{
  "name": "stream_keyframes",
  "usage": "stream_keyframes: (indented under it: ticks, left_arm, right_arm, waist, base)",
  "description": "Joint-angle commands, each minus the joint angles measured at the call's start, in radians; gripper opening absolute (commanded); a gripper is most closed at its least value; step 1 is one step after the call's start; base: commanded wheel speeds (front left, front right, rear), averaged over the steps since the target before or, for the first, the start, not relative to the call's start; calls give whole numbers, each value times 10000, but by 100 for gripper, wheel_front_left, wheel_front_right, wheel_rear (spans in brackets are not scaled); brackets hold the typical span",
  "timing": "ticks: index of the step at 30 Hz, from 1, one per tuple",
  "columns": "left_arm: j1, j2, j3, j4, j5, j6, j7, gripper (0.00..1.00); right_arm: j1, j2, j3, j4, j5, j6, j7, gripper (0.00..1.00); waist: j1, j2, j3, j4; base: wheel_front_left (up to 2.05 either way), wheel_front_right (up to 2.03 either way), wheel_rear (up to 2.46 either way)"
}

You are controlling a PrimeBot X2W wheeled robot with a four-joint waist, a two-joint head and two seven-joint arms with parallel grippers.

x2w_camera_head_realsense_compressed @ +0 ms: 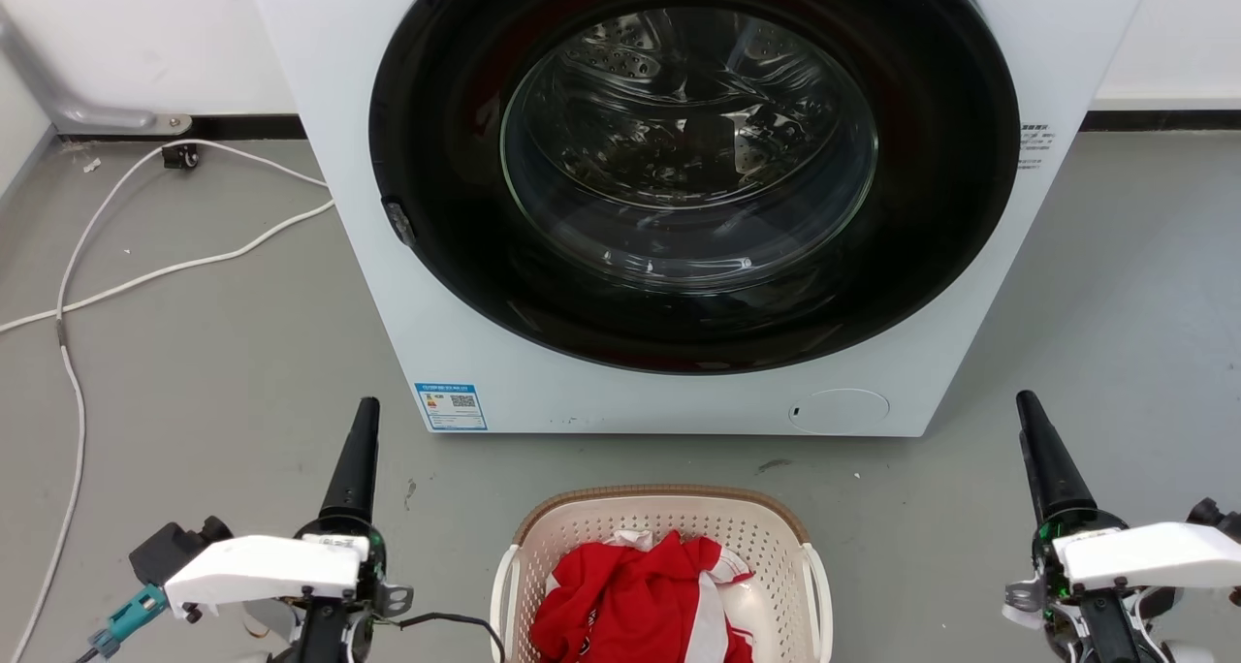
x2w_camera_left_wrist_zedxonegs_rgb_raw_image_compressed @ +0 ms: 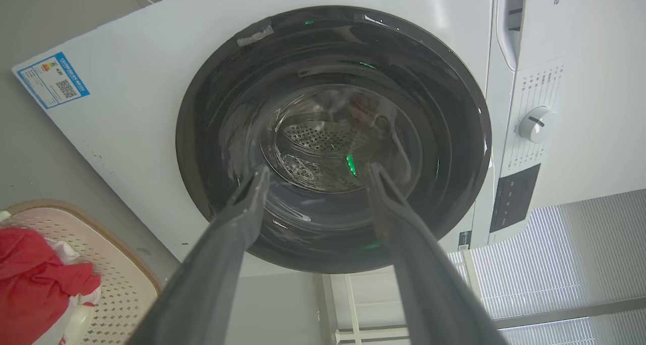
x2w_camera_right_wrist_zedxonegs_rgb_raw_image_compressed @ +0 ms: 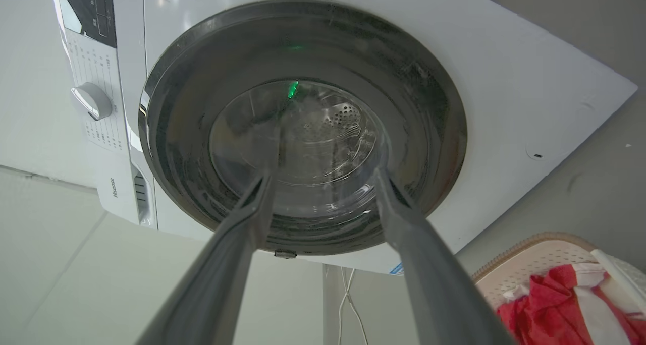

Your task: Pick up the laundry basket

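The laundry basket (x2w_camera_head_realsense_compressed: pixel 766 537) is cream with perforated walls, a brown woven-look rim and white side handles. It stands on the floor at the bottom centre of the head view, holding red and white clothes (x2w_camera_head_realsense_compressed: pixel 630 595). My left gripper (x2w_camera_head_realsense_compressed: pixel 365 411) hovers to the basket's left and my right gripper (x2w_camera_head_realsense_compressed: pixel 1025 401) to its right, both clear of it with fingers pointing at the washing machine. In the left wrist view the left gripper (x2w_camera_left_wrist_zedxonegs_rgb_raw_image_compressed: pixel 318 169) is open and empty, with the basket (x2w_camera_left_wrist_zedxonegs_rgb_raw_image_compressed: pixel 118 294) at lower left. The right gripper (x2w_camera_right_wrist_zedxonegs_rgb_raw_image_compressed: pixel 323 176) is also open and empty, with the basket (x2w_camera_right_wrist_zedxonegs_rgb_raw_image_compressed: pixel 535 256) at lower right.
A white front-loading washing machine (x2w_camera_head_realsense_compressed: pixel 368 207) with a round dark glass door (x2w_camera_head_realsense_compressed: pixel 688 159) stands just behind the basket. A white cable (x2w_camera_head_realsense_compressed: pixel 145 275) trails over the grey floor at the left. A narrow strip of floor separates basket and machine.
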Motion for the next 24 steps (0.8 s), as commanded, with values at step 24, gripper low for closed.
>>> stream_keyframes:
  ticks: [24]
  left_arm:
    - [-331, 157, -1001, -602, 5602, -16, -996, 100]
  right_arm:
    - [30, 17, 462, -590, -6483, 3, -979, 100]
  waist:
    - [0, 0, -5, 21]
  base:
    - [0, 0, 0]
